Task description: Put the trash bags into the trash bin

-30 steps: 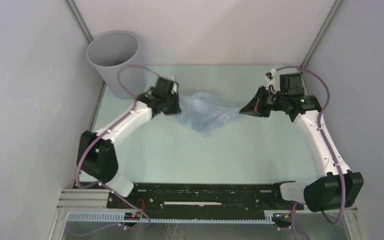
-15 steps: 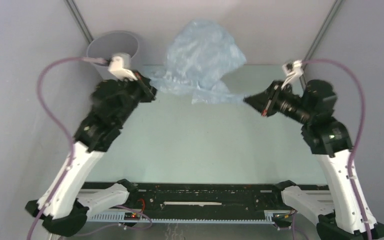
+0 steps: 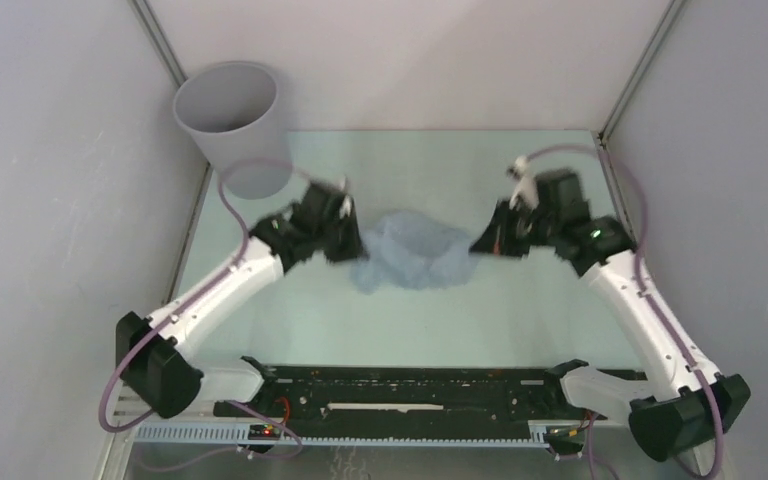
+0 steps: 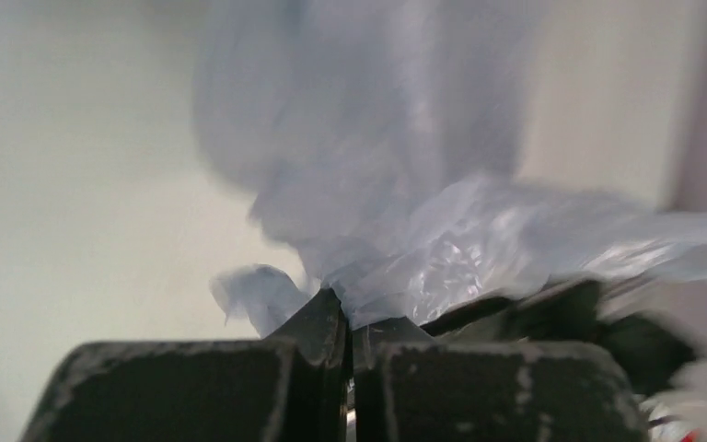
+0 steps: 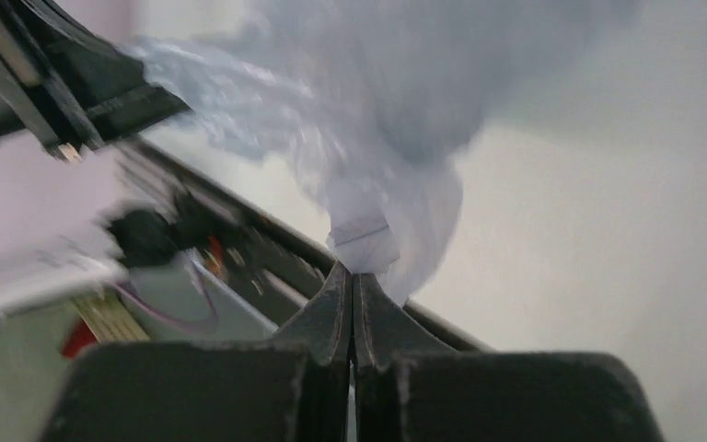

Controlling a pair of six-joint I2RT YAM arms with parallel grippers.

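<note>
I held bag by opposite edges: left fingers and right fingers each clamped on plastic, probably to spread mouth. Bag bunched between arms over mid-table. Bin upright far-left, well apart.

One trash bin, apparently just one crumpled trash bag.

trash bag lowered from high, now bunched
</note>
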